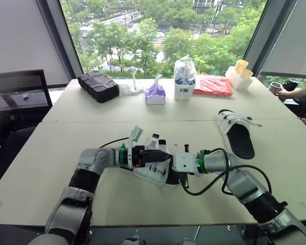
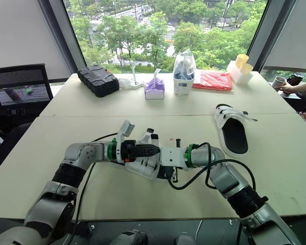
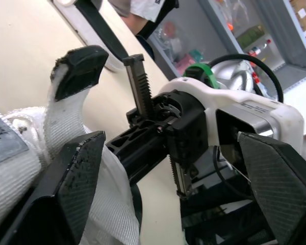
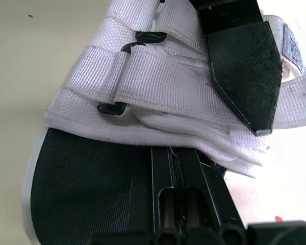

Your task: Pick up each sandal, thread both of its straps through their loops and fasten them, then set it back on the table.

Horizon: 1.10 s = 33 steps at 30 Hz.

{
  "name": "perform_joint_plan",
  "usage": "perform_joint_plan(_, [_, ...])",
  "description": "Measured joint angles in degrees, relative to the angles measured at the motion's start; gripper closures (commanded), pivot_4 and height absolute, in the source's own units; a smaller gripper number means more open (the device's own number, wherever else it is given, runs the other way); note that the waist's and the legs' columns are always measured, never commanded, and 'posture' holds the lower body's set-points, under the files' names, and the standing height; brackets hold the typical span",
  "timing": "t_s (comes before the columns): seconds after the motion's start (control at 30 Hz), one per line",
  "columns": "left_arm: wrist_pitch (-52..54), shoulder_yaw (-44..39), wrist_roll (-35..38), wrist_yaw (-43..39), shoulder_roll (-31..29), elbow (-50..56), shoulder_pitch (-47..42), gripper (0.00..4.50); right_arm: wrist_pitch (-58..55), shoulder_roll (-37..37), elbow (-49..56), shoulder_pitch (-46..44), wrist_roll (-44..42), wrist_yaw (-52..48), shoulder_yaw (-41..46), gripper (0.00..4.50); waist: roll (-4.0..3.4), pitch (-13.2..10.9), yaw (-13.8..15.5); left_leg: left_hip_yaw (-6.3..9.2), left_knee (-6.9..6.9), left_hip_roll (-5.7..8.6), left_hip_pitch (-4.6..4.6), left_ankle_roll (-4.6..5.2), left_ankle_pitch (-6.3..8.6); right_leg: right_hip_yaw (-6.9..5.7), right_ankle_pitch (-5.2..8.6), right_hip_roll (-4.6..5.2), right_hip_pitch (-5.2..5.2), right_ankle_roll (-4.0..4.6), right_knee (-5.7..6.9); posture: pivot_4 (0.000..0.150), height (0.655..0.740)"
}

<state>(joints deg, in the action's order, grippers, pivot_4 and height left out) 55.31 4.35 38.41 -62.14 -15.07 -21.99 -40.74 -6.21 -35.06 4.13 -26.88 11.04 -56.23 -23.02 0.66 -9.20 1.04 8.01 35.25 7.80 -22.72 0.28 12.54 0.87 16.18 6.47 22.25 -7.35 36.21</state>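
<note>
In the head view, one sandal (image 1: pixel 154 173) is seen at the near middle of the counter (image 1: pixel 51 168), between the left gripper (image 1: pixel 155 154) and the right gripper (image 1: pixel 182 164). The second sandal (image 1: pixel 236 133) lies well apart on the right with a strap end sticking out, so it is judged undone. In the left wrist view, the left jaws are spread wide, and a strap tip (image 3: pixel 77 69) stands loose. In the right wrist view, one strap (image 4: pixel 143 76) is seen passed through its loop (image 4: pixel 111 107) and folded back. The right jaws are shut. Most of the task is judged left.
</note>
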Motion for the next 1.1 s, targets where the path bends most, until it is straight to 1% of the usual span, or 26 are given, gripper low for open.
perform_joint_plan(0.17, [-0.7, -5.1, 0.0, 7.0, 4.3, -3.4, -3.3, 0.03, 0.0, 0.5, -0.1, -0.5, 0.0, 0.3, -0.1, 4.5, 0.01, 0.0, 0.5, 0.01, 0.02, 0.05, -0.01, 0.01, -0.01, -0.01, -0.02, 0.02, 0.0, -0.04, 0.0, 0.15, 0.74])
perform_joint_plan(0.4, [4.0, -12.6, 4.4, 14.8, 7.3, -5.7, -5.8, 0.03, 0.3, 0.6, -0.1, -0.5, 0.0, 0.3, -0.3, 4.5, 0.04, 0.0, 1.0, 0.0, -0.01, 0.05, -0.07, 0.09, -0.07, -0.04, -0.06, -0.01, 0.1, -0.11, 0.0, 0.15, 0.74])
perform_joint_plan(0.53, [4.5, -16.6, 6.2, 17.9, 6.3, -5.7, -8.6, 0.03, 0.4, 0.7, -0.2, -0.5, 0.0, 0.2, -0.5, 4.5, 0.05, 0.0, 1.0, 0.0, -0.01, 0.05, -0.1, 0.07, -0.08, -0.04, -0.07, -0.03, 0.14, -0.13, 0.0, 0.15, 0.74])
perform_joint_plan(0.6, [3.8, -17.6, 6.1, 18.0, 3.1, -5.3, -10.1, 0.03, 0.4, 0.7, 0.1, -0.5, 0.0, 0.2, -0.7, 4.5, 0.04, 0.0, 0.9, 0.0, -0.08, 0.05, -0.11, 0.02, -0.1, -0.04, -0.07, -0.04, 0.18, -0.13, 0.0, 0.15, 0.74])
perform_joint_plan(0.63, [3.0, -17.5, 5.7, 17.3, 1.4, -5.0, -10.2, 0.03, 0.4, 0.7, 0.2, -0.5, 0.0, 0.2, -0.8, 4.5, 0.04, 0.0, 0.8, -0.01, -0.12, 0.05, -0.1, -0.16, -0.21, -0.04, -0.07, -0.04, 0.19, -0.13, 0.01, 0.15, 0.74])
perform_joint_plan(0.73, [-3.8, -13.9, 0.6, 11.6, -5.6, -5.0, -9.3, 0.03, 0.4, 0.7, 0.4, -0.3, 0.0, 0.2, -0.8, 4.5, 0.04, 0.0, 0.3, -0.03, -0.18, 0.07, -0.13, -0.27, -0.26, -0.03, -0.07, -0.04, 0.24, -0.13, 0.0, 0.15, 0.74])
perform_joint_plan(0.83, [-19.9, -6.4, -9.9, 2.5, -13.7, -7.3, -6.6, 0.03, 0.4, 0.7, 0.7, -0.1, 0.0, 0.3, -0.8, 4.5, 0.03, 0.0, 0.0, -0.03, -0.2, 0.16, -0.14, -0.29, -0.26, -0.03, -0.07, 0.02, 0.23, -0.13, -0.05, 0.15, 0.74])
perform_joint_plan(0.87, [-28.3, -3.0, -14.5, -0.9, -16.0, -9.6, -5.5, 0.03, 0.4, 0.7, 0.7, -0.1, 0.0, 0.3, -0.7, 4.5, 0.03, 0.0, 0.0, -0.03, -0.19, 0.18, -0.14, -0.33, -0.23, -0.03, -0.06, 0.04, 0.21, -0.12, -0.08, 0.15, 0.74])
perform_joint_plan(0.9, [-34.4, -1.1, -17.7, -3.1, -17.2, -11.5, -4.7, 0.03, 0.3, 0.6, 0.8, 0.0, 0.0, 0.4, -0.7, 4.5, 0.03, 0.0, 0.0, -0.03, -0.17, 0.21, -0.14, -0.37, -0.19, -0.03, -0.06, 0.07, 0.2, -0.12, -0.11, 0.15, 0.74])
perform_joint_plan(0.93, [-41.0, 1.0, -21.2, -5.3, -18.0, -14.4, -3.9, 0.03, 0.3, 0.5, 0.9, 0.1, 0.0, 0.4, -0.5, 4.5, 0.03, 0.0, 0.0, -0.02, -0.16, 0.25, -0.17, -0.15, -0.04, -0.03, -0.06, 0.12, 0.21, -0.12, -0.11, 0.15, 0.74])
perform_joint_plan(1.03, [-52.6, 3.6, -26.2, -8.3, -17.8, -21.0, -3.7, 0.03, 0.2, 0.4, 1.3, 0.4, 0.0, 0.4, -0.2, 4.5, 0.06, 0.0, 0.3, 0.01, -0.07, 0.25, -0.4, 0.01, 0.05, -0.03, -0.07, 0.11, 0.4, -0.12, -0.08, 0.15, 0.74])
perform_joint_plan(1.1, [-57.4, 3.7, -27.6, -9.5, -17.0, -24.4, -4.3, 0.03, 0.2, 0.4, 1.8, 0.6, 0.0, 0.5, -0.1, 4.5, 0.06, 0.0, 0.2, 0.02, -0.05, 0.24, -0.58, 0.14, -0.03, -0.03, -0.07, 0.11, 0.62, -0.12, -0.01, 0.15, 0.74])
